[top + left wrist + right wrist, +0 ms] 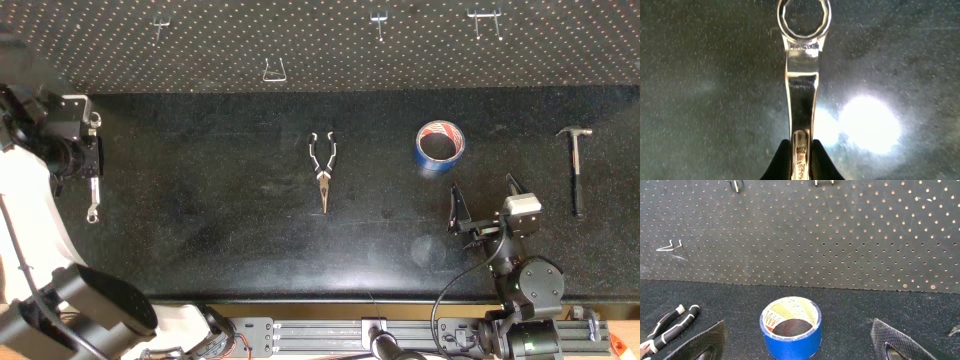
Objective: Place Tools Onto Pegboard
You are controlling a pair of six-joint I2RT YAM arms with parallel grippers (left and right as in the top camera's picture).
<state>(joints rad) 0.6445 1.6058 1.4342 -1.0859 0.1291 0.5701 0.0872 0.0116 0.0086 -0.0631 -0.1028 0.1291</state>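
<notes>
Top: wrench (93,198) at far left in left jaws; pliers (322,170), tape roll (440,145) and hammer (576,170) lie on desk (220,210) below pegboard (330,40). Left wrist: left jaws clamped on wrench handle. Right wrist: right jaws apart, tape roll ahead.

Left gripper (801,150) with its two dark fingers (782,161) closed on the shank of a polished metal wrench (801,95). The wrench runs straight out from between the fingers along their midline, and its ring end (804,17) is the part farthest from them. Beyond and to both sides of the fingers lies a dark, finely speckled work surface (700,100). A bright patch of reflected light (870,122) sits on it beside the shank, just ahead of the fingertips.
</notes>
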